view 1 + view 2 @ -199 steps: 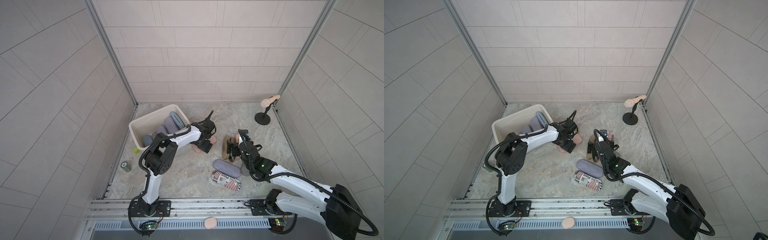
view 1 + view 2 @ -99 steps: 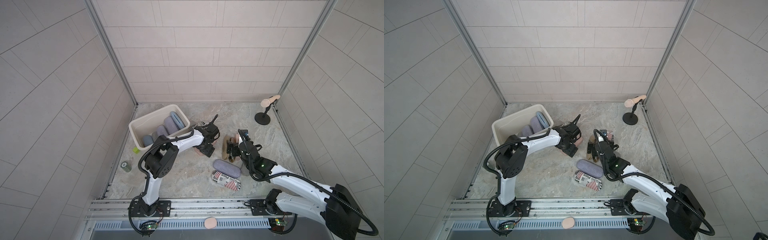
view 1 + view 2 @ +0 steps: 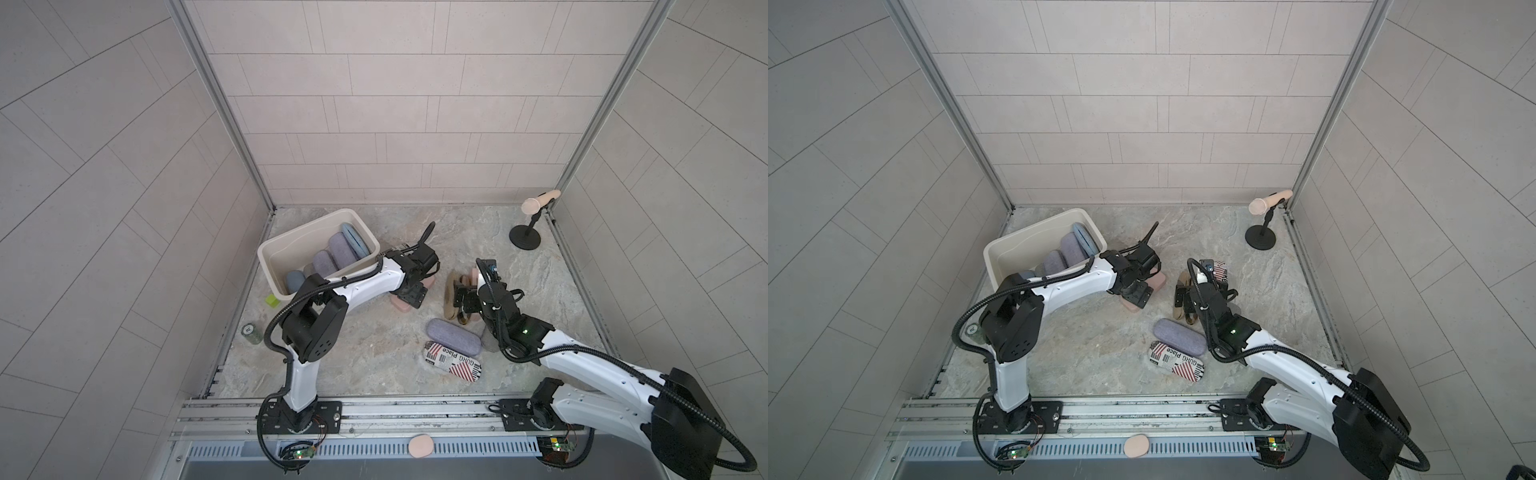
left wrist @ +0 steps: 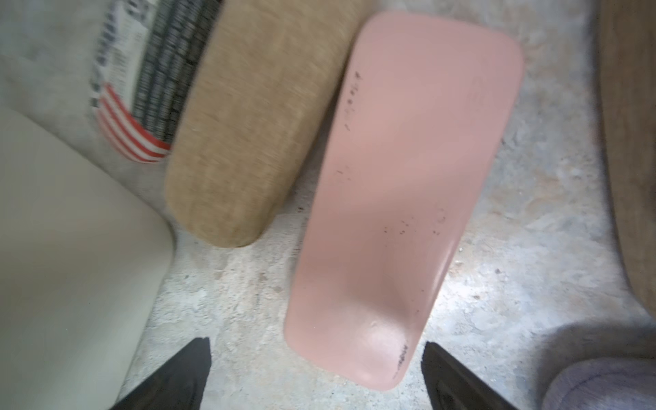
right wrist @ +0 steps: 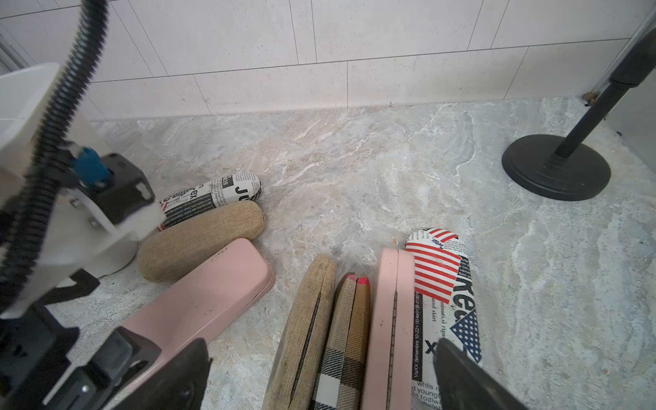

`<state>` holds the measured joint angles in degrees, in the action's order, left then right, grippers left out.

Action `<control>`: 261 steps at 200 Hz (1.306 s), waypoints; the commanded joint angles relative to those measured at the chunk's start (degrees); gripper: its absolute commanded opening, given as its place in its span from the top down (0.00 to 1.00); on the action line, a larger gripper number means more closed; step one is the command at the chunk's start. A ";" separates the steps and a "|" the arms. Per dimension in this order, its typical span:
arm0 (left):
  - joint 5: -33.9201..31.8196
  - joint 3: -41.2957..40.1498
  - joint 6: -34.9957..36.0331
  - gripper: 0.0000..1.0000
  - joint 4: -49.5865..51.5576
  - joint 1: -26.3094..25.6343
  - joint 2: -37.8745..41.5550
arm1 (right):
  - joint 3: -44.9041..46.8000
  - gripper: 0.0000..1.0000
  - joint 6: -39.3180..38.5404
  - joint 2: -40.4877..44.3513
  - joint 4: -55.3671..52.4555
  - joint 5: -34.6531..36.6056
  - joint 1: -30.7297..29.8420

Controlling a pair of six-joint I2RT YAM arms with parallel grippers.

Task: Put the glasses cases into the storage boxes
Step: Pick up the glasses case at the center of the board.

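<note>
The cream storage box [image 3: 291, 243] at the back left holds several grey, lilac and blue glasses cases [image 3: 340, 249]. My left gripper [image 4: 316, 372] is open, its fingertips [image 4: 451, 380] either side of the near end of a pink case [image 4: 401, 195] lying flat on the floor. A tan case [image 4: 255, 124] and a newspaper-print case [image 4: 142, 88] lie beside it, by the box. My right gripper [image 5: 319, 376] stands open over a tan case [image 5: 305, 330], a plaid case [image 5: 344, 337] and a pink case [image 5: 390, 319] on edge, with a flag-print case [image 5: 443, 294] alongside.
A lilac case [image 3: 454, 336] and a flag-print case [image 3: 452, 360] lie near the front. A black-based microphone stand [image 3: 525, 239] is at the back right. A green cube [image 3: 273, 301] and a dark can [image 3: 249, 332] sit by the left wall.
My left gripper has barely moved and is still over the flat pink case. The right arm has stayed still.
</note>
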<state>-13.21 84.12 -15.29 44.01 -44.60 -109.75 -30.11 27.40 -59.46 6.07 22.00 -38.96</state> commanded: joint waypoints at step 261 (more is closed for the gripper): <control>-0.80 8.51 3.34 0.07 7.14 -0.31 -14.50 | -0.79 0.00 0.39 0.79 -1.49 2.00 0.02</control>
<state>-13.56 93.51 -11.51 50.11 -44.56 -119.77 -30.11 27.46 -58.81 5.69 23.42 -38.96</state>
